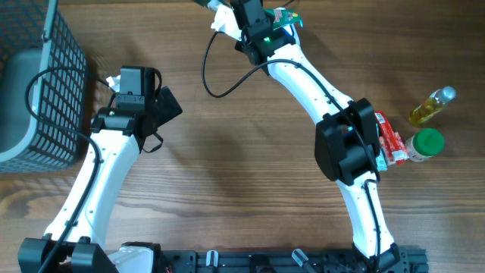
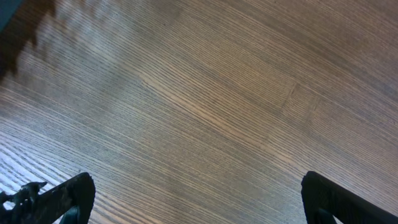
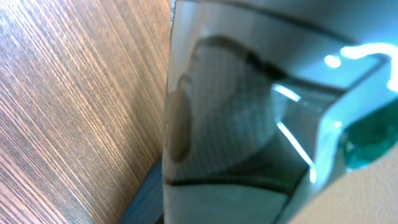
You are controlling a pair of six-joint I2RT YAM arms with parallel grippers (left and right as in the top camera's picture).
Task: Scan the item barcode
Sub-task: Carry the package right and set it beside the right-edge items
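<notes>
a blue-grey plastic basket [image 1: 45, 83] stands on the counter [image 1: 227, 174] at the far left, just to the left of the left jaws. the left arm [image 1: 98, 174] reaches up from the near edge, and its jaws are released. in the left wrist view the two dark fingers [image 2: 62, 199] sit at the bottom corners, wide apart, with only bare wood grain [image 2: 199, 93] showing between them. a black cable [image 1: 216, 76] loops over the counter between the two sets of jaws, closer to the right ones.

the right arm [image 1: 303, 76] stretches to the far edge of the counter. a small white object [image 1: 221, 20] lies just to the left of its jaws; what it is cannot be told. the right jaws are clenched on the green-and-white packet [image 1: 286, 18], which sticks out just to their right in the overhead view. in the right wrist view the packet [image 3: 249, 124] fills most of the picture as a glossy, blurred pale surface with a teal-green patch at its right side, and a strip of counter [image 3: 62, 93] shows on the left. no barcode can be made out on it.

well away from the right jaws, to their right and nearer the robot's base, a red packet [image 1: 386, 140] lies partly under the right arm's elbow [image 1: 348, 144]. a green-lidded jar [image 1: 424, 144] sits right against that packet. a small bottle of yellow liquid [image 1: 432, 106] lies at a slant just beyond the jar.
</notes>
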